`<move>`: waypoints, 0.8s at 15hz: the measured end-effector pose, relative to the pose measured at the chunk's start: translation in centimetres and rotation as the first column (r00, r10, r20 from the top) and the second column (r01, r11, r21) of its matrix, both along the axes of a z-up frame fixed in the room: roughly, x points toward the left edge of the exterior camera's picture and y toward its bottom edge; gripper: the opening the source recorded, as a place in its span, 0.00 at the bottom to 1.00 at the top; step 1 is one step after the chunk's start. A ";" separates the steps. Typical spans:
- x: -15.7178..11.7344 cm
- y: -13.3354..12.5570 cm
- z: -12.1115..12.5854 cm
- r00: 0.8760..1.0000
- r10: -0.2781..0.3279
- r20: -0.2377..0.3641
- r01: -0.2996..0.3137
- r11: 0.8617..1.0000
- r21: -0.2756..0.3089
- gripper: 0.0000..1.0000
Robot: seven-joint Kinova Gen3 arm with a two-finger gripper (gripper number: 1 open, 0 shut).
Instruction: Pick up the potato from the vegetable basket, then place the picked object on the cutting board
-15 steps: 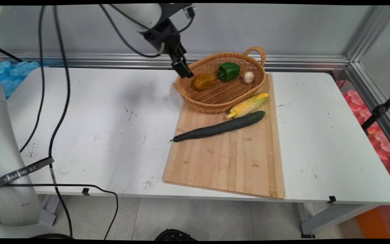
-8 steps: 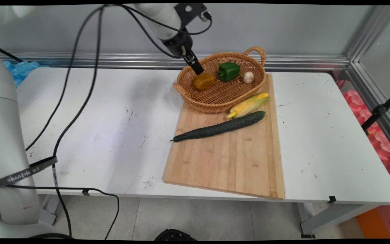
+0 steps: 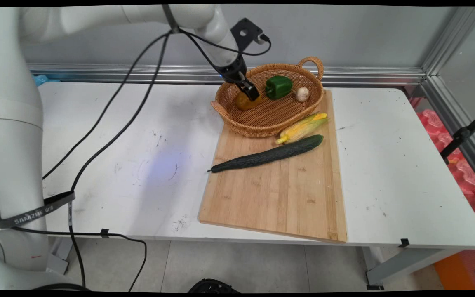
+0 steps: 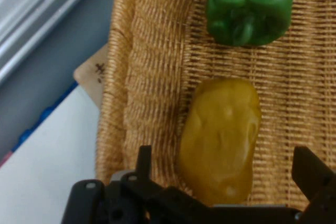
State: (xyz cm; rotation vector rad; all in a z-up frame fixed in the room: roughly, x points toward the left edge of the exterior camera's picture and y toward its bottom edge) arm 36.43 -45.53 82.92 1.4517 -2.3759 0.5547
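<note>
Main view, table seen from its near side: a wooden cutting board (image 3: 274,194) lies right of the table's (image 3: 118,173) middle, its near edge close to the table's near edge. Across the board's middle lies a long dark cucumber (image 3: 268,155), and just behind it an ear of corn (image 3: 302,128) in its husk, close against the cucumber's right end. A woven basket (image 3: 262,119) sits on the board's far end, near the table's far edge, holding three things: a yellow pepper (image 3: 243,102) at its left, a green pepper (image 3: 278,86) in the middle, and a small pale bulb, seemingly garlic (image 3: 302,94), at the right.

The robot's black hand (image 3: 254,94) reaches down into the basket's left part, right at the yellow pepper. Seen from the hand's own camera, the hand (image 4: 226,174) is spread wide, one finger on each side of the yellow pepper (image 4: 220,137), not closed on it and holding nothing. The green pepper (image 4: 251,4) lies just beyond, apart from the yellow one. All three things lie on the basket (image 4: 142,77) floor; none is lifted.
</note>
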 end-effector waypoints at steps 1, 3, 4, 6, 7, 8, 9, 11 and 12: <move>-0.1 -0.5 -0.7 1.000 0.006 -0.005 -0.006 1.000 0.007 1.00; -0.5 -1.5 -1.9 1.000 0.015 -0.017 -0.015 1.000 0.021 1.00; -0.5 -1.8 -2.3 1.000 0.017 -0.020 -0.016 1.000 0.025 1.00; -0.7 -2.5 -3.2 0.999 0.019 -0.027 -0.018 0.999 0.039 1.00; -0.7 -2.6 -3.4 0.999 0.018 -0.029 -0.017 0.999 0.043 1.00; -0.8 -2.8 -3.7 0.999 0.016 -0.031 -0.015 0.999 0.049 0.00; -0.8 -2.9 -3.8 0.999 0.014 -0.032 -0.013 0.999 0.052 0.00; -0.8 -3.1 -3.9 0.999 0.005 -0.035 -0.003 0.998 0.061 0.00; -0.8 -3.1 -3.7 0.999 -0.003 -0.036 0.005 0.998 0.066 0.00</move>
